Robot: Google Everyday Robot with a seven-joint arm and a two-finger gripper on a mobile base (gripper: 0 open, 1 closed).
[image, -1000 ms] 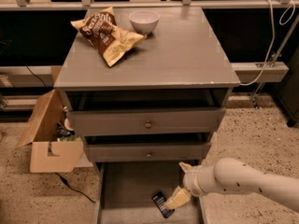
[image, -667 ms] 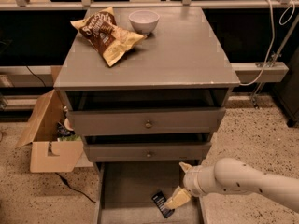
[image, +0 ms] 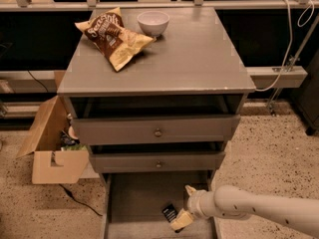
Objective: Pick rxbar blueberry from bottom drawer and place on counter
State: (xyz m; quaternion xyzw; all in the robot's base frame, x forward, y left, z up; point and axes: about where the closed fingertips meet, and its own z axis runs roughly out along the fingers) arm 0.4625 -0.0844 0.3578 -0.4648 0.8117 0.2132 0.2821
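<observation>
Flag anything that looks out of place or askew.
The chip bag lies crumpled and skewed on the counter. A cardboard box stands with a flap splayed open on the floor, left. The bar lies slanted in the open bottom drawer, beside the gripper.

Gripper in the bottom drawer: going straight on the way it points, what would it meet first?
Probably the small dark-wrapped rxbar blueberry, lying just ahead of the open gripper on the grey bottom drawer floor; depth is unclear, so it might touch the floor first.
</observation>
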